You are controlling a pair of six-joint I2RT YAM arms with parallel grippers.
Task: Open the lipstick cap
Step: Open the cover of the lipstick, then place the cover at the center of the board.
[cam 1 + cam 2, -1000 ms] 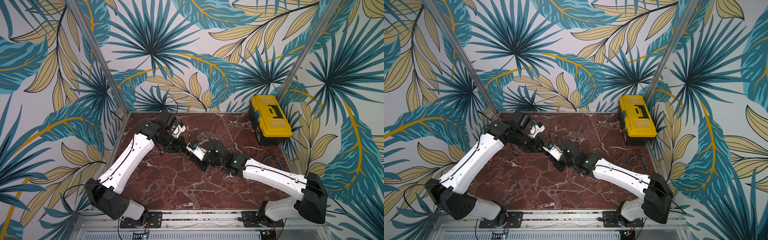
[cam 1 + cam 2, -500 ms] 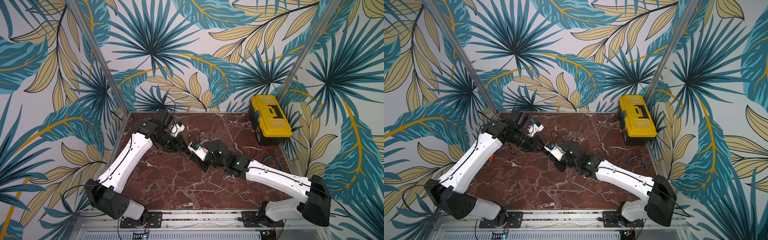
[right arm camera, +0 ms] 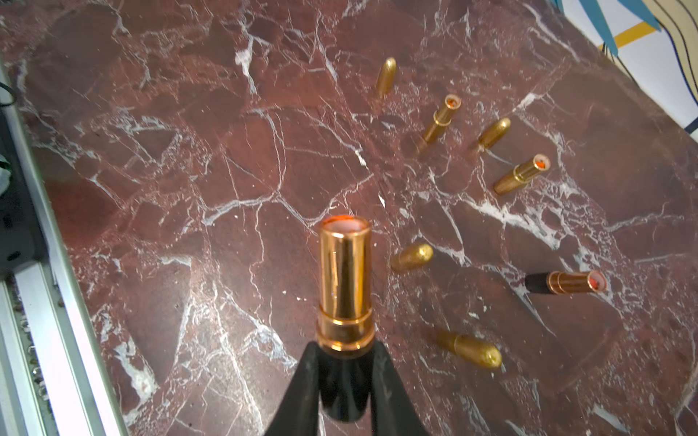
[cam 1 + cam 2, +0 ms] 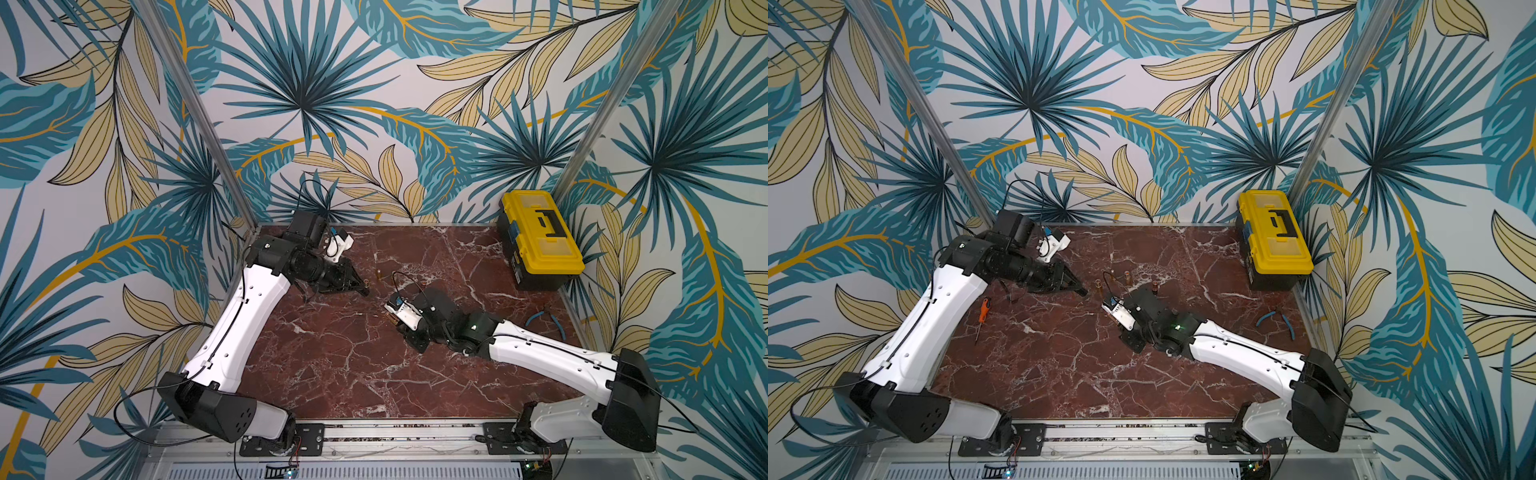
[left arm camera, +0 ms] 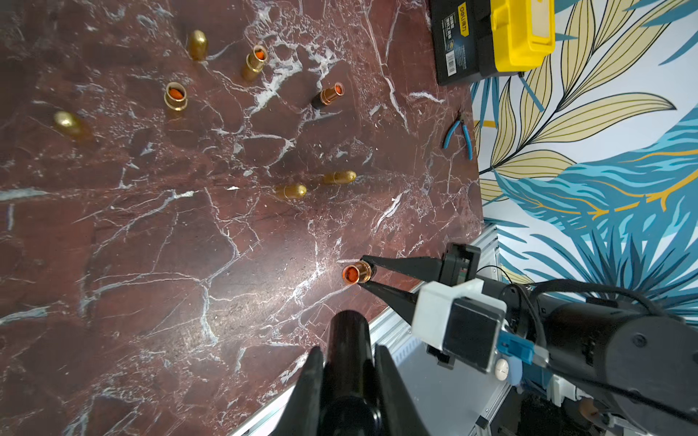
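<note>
The dark red marble table [image 4: 332, 365] fills the floor of the cell, and the yellow toolbox [image 4: 540, 237] sits in one corner of it. The left arm [image 4: 241, 324] and right arm [image 4: 548, 357] both reach toward the middle, the right one ending closer to the toolbox.

The right gripper [image 3: 345, 351] is clamped on the black base of the lipstick [image 3: 344, 279], whose copper tube sticks out uncovered, well apart from the toolbox. Farther from the toolbox, the left gripper [image 5: 347, 353] is closed around the black cap [image 5: 347, 332], which is clear of the lipstick.

Blue-handled pliers [image 4: 544, 320] lie near the toolbox. An orange screwdriver [image 4: 982, 309] lies far across from it. Between the grippers and the toolbox are three open lipsticks [image 5: 255, 62] and four gold caps [image 5: 291, 191].
</note>
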